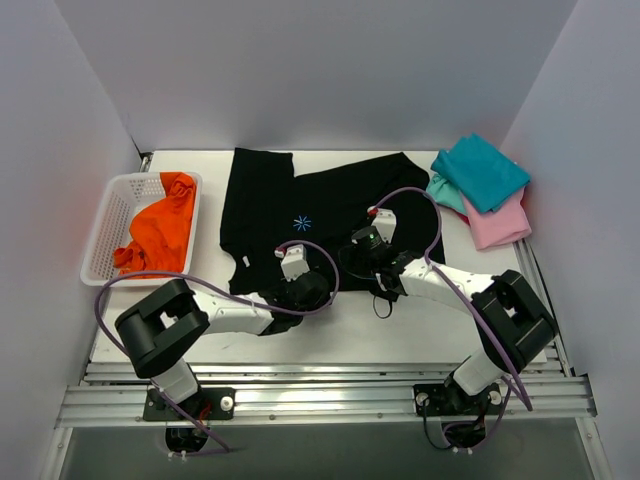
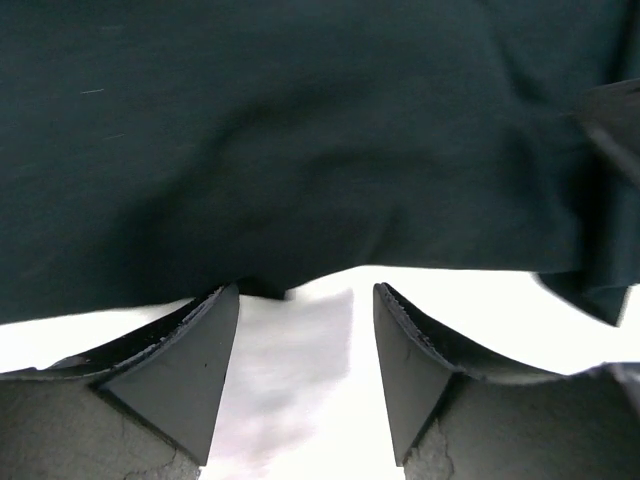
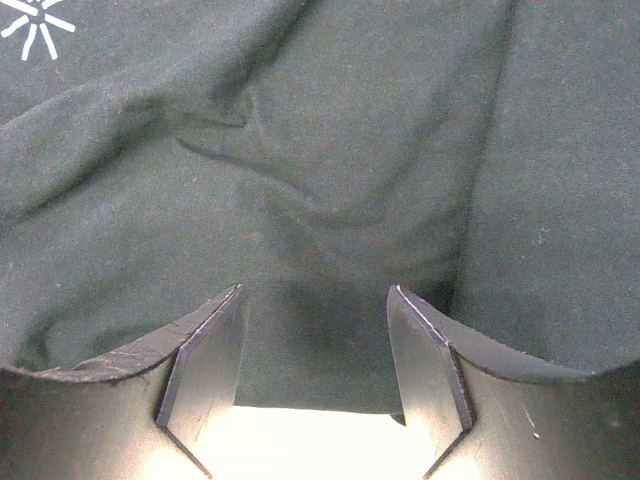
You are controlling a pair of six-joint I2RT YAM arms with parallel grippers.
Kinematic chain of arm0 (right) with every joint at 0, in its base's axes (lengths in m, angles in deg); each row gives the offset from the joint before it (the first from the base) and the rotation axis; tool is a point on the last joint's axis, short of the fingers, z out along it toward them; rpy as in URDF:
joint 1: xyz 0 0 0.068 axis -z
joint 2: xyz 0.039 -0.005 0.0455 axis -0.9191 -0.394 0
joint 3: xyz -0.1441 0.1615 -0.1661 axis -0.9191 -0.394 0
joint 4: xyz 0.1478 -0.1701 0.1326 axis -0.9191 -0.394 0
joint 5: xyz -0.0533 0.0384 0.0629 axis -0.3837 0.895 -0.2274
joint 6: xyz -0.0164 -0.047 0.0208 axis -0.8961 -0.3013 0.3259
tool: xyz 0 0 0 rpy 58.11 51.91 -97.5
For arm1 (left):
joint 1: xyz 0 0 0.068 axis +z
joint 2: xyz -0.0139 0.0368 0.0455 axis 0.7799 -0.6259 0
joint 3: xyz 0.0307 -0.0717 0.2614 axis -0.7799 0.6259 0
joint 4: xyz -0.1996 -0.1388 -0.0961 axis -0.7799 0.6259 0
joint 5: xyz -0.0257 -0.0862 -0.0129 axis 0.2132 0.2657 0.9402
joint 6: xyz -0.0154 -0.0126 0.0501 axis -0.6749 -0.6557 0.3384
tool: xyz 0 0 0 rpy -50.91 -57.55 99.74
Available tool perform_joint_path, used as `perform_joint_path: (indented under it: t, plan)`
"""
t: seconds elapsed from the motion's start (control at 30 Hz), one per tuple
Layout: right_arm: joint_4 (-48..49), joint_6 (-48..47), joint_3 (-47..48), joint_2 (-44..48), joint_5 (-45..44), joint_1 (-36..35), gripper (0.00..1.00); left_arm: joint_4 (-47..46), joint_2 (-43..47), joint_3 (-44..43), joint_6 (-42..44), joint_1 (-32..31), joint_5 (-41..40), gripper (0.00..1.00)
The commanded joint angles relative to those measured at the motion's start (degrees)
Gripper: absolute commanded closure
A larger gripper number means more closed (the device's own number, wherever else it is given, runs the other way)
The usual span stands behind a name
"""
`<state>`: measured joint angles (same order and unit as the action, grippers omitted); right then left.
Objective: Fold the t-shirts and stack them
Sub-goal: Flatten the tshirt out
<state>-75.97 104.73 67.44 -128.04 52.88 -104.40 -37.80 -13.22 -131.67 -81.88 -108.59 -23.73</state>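
A large black t-shirt (image 1: 300,205) with a small light-blue starburst mark (image 1: 302,223) lies spread in the table's middle. My left gripper (image 1: 312,285) is open at the shirt's near hem; in the left wrist view (image 2: 305,300) the hem (image 2: 300,150) lies just past the fingertips, with white table between them. My right gripper (image 1: 362,250) is open low over the shirt's near right part; in the right wrist view (image 3: 315,300) black cloth (image 3: 330,200) lies between the fingers. A teal shirt (image 1: 482,172) lies folded on a pink one (image 1: 497,225) at the far right. An orange shirt (image 1: 160,228) lies in the basket.
A white mesh basket (image 1: 108,228) stands at the left edge. White walls close in the table on three sides. A metal rail (image 1: 320,390) runs along the near edge by the arm bases. Purple cables loop over both arms.
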Motion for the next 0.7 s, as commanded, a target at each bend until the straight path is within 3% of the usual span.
perform_joint_path:
  t: [0.0,0.2,0.67]
  plan:
    - [-0.53,0.26,1.68,-0.68,-1.25,-0.45,0.46,12.19,2.6,1.81,0.89,-1.1,-5.36,0.34]
    - [-0.36,0.26,1.68,-0.77,-0.98,-0.45,0.46,19.78,0.77,0.58,-1.39,-2.42,-10.91,0.37]
    - [-0.8,0.17,1.95,-1.47,-0.63,-0.45,0.46,17.23,-6.27,-3.81,-1.4,-4.88,-10.57,0.38]
